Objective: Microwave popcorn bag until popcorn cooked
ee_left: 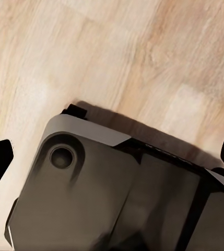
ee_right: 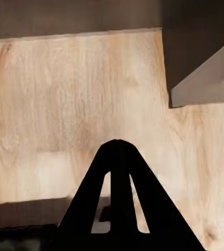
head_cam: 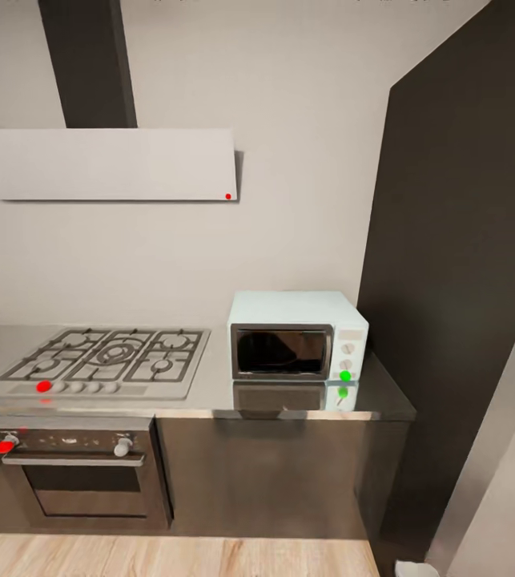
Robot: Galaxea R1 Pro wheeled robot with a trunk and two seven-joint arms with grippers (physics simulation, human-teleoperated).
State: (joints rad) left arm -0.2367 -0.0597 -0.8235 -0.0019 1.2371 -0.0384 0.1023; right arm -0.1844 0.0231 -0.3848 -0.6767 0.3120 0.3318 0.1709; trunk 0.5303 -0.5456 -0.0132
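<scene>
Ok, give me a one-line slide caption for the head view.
Pale-blue microwave, door closed, on the grey countertop beside the gas hob.

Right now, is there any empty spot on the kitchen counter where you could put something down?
Yes. The countertop has a bare strip in front of the microwave, and a narrow gap between the microwave and the gas hob. The hob covers most of the left part, so that side is crowded. To the microwave's right, just a sliver remains before the dark wall panel.

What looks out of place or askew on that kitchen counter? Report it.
Nothing stands out. The microwave sits square on the countertop, door shut, green light lit. The gas hob lies flat beside it. No spill or damage shows.
</scene>
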